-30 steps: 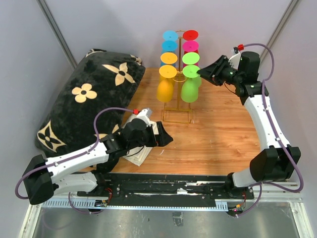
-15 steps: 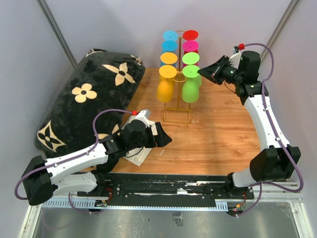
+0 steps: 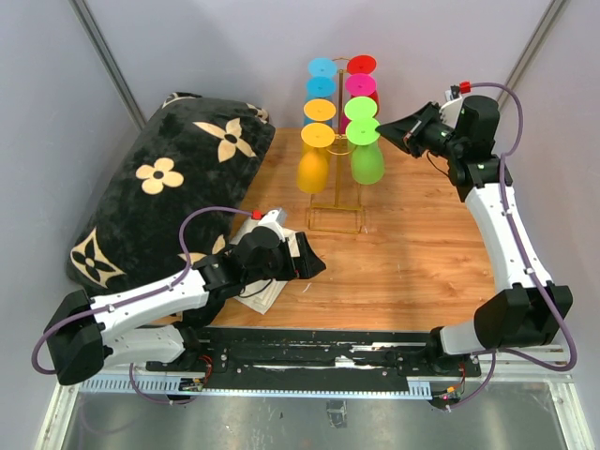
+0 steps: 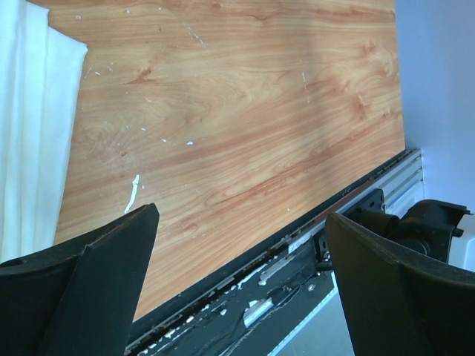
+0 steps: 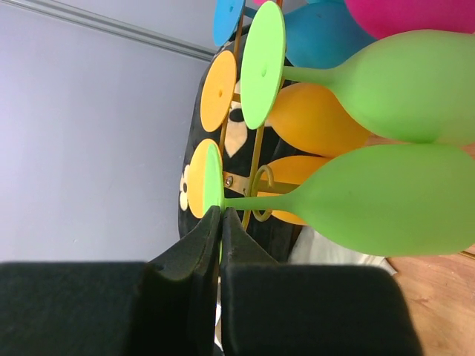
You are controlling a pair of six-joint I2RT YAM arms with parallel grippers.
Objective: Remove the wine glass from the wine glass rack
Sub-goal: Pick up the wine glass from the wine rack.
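Top external view: the wine glass (image 3: 367,165), a green one, hangs foot up and bowl down just right of the pole of the wine glass rack (image 3: 338,199), near the desk's far edge and about midway along it. Its long axis runs close to upright, the flat foot on top and the mouth of the bowl toward the desk (image 3: 422,253), well above the wood. The right gripper (image 3: 382,134) reaches in from the right and has its fingers clenched on the rim of the foot. In the right wrist view the two fingers (image 5: 194,245) pinch that thin disc edge-on, and the stem runs away from them to the bowl (image 5: 386,200). A gold ring loop (image 5: 261,194) sits right by the stem; whether the stem is free of it I cannot tell.

A second green glass (image 3: 361,107) hangs just above on the same side. A yellow glass (image 3: 312,169) hangs across the pole on the left. More coloured glasses are stacked higher, toward the far edge.

To the right of the held glass the desk is bare out to its right edge, where only the right arm stands. The wood in front of the rack's base is bare too, down toward the near edge. A black flowered pillow (image 3: 169,187) fills the far left corner and the left edge.

The left gripper (image 3: 314,262) rests low near the near edge, fingers spread wide with nothing between them, beside a white cloth (image 4: 30,133).
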